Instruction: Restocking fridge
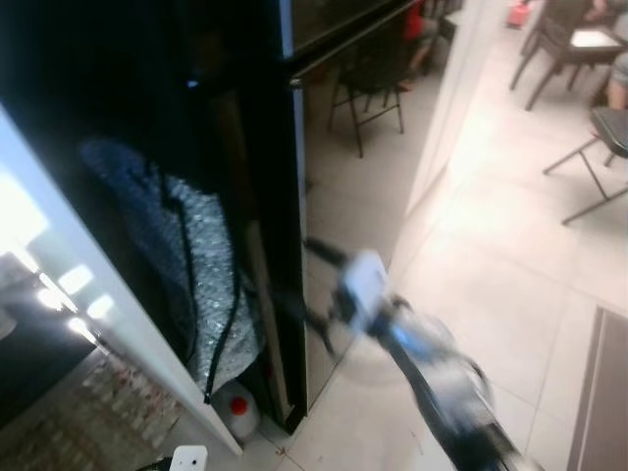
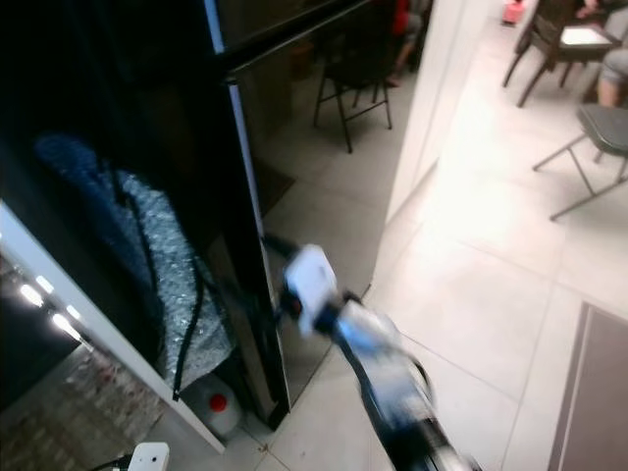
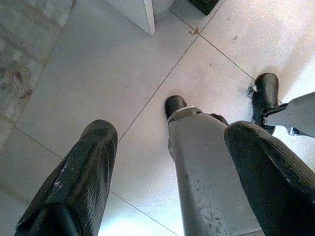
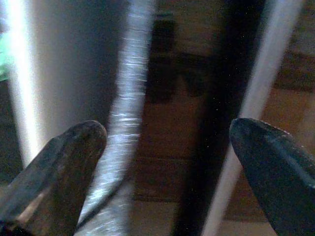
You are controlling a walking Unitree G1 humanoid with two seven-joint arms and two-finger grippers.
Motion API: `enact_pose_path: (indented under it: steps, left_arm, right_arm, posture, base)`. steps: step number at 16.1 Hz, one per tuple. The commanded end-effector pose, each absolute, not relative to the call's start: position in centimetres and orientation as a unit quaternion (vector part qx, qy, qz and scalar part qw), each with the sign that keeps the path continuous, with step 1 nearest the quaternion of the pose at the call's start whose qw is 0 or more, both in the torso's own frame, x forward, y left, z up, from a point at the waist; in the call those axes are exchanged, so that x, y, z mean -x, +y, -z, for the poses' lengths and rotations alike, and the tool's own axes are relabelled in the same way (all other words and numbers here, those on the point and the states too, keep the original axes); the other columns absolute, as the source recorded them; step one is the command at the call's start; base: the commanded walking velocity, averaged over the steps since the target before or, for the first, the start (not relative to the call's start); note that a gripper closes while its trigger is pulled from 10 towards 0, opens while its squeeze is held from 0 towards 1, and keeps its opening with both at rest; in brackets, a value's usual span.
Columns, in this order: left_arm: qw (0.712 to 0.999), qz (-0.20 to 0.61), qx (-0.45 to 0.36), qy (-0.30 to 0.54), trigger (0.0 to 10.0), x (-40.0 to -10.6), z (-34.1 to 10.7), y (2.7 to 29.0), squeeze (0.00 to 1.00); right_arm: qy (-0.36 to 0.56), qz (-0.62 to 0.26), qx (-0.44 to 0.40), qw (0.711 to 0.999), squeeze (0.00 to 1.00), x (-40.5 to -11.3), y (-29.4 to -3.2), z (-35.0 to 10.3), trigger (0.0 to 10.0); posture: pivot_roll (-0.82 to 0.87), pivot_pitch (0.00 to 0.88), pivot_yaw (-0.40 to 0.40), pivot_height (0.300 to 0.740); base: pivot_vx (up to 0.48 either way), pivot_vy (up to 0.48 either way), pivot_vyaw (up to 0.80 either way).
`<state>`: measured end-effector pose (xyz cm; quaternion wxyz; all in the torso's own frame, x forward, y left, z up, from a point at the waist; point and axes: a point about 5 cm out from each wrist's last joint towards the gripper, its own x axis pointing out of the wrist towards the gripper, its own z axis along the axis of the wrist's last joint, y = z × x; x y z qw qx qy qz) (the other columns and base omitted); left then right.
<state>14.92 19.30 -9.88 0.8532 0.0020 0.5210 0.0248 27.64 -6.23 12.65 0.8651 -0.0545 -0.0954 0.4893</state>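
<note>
The tall black fridge (image 1: 343, 186) has a glossy front that mirrors a chair. My right gripper (image 1: 316, 287) is blurred at the front's left edge, low down. It is open, one finger above the other, with nothing held. In the right wrist view the right gripper (image 4: 167, 147) has its fingers wide apart, with a blurred silver strip (image 4: 125, 108) and a dark door surface close in front of them. My left gripper (image 3: 172, 132) hangs open above the tiled floor, with my own grey leg (image 3: 206, 172) showing between its fingers.
Silver bubble foil (image 1: 201, 285), a black cable and a white jug with a red cap (image 1: 238, 412) sit in the dark gap beside the fridge. A white panel (image 1: 98, 324) borders that gap. Chairs (image 1: 599, 147) and a seated person (image 1: 618, 78) are far right. A mat (image 1: 603, 392) lies on the floor.
</note>
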Motion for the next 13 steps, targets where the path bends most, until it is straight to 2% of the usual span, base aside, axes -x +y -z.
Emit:
enact_pose_path:
  steps: [1,4,6,7,8,9,11,12,13]
  left_arm:
    - [0.849,-0.031,0.003,0.528,10.0,-14.4,10.1,19.4,0.0]
    - [0.848,-0.031,0.002,0.528,10.0,-14.5,10.0,19.4,0.0]
    - [0.848,-0.031,0.002,0.529,10.0,-14.5,10.0,19.5,0.0]
    - [0.848,-0.031,0.001,0.529,10.0,-14.5,10.0,19.5,0.0]
    - [0.848,-0.029,-0.002,0.529,10.0,-14.6,10.0,19.6,0.0]
    - [0.848,-0.028,-0.003,0.529,10.0,-14.6,10.0,19.6,0.0]
    - [0.848,-0.029,-0.003,0.53,10.0,-14.6,10.0,19.6,0.0]
    - [0.847,-0.031,-0.001,0.53,10.0,-14.5,10.0,19.6,0.0]
    - [0.847,-0.041,0.007,0.53,10.0,-14.5,10.0,19.5,0.0]
  right_arm:
    - [-0.099,-0.497,0.057,0.86,0.0,-26.9,-6.5,-13.4,10.0]
    - [-0.062,-0.45,0.052,0.889,0.0,-25.9,-9.9,-12.7,10.0]
    - [0.001,-0.323,0.044,0.946,0.0,-25.7,-16.1,-10.2,10.0]
    - [0.012,-0.302,0.041,0.952,0.0,-25.6,-17.0,-9.6,10.0]
    - [0.053,-0.221,0.023,0.974,0.0,-25.6,-20.1,-7.3,10.0]
    - [0.085,-0.161,0.006,0.983,0.0,-25.3,-22.2,-5.5,10.0]
    - [0.148,-0.068,-0.008,0.987,0.0,-24.6,-24.9,-2.5,10.0]
    - [0.216,0.001,-0.006,0.976,0.0,-23.6,-26.4,-0.1,10.0]
    - [0.322,0.053,0.029,0.945,0.0,-21.5,-27.1,3.1,10.0]
  posture:
    - [-0.19,0.0,0.023,0.74]
    - [-0.2,0.0,0.026,0.74]
    - [-0.2,0.0,0.032,0.74]
    - [-0.21,0.0,0.035,0.74]
    - [-0.21,0.0,0.045,0.74]
    - [-0.21,0.0,0.046,0.74]
    - [-0.21,0.0,0.052,0.74]
    - [-0.21,0.0,0.051,0.74]
    - [-0.19,0.0,0.04,0.74]
  base:
    - [0.0,0.0,0.0]
    - [0.0,0.0,0.0]
    - [0.0,0.0,0.0]
    - [0.0,0.0,0.0]
    - [0.0,0.0,0.0]
    - [0.0,0.0,0.0]
    - [0.0,0.0,0.0]
    - [0.0,0.0,0.0]
    - [0.0,0.0,0.0]
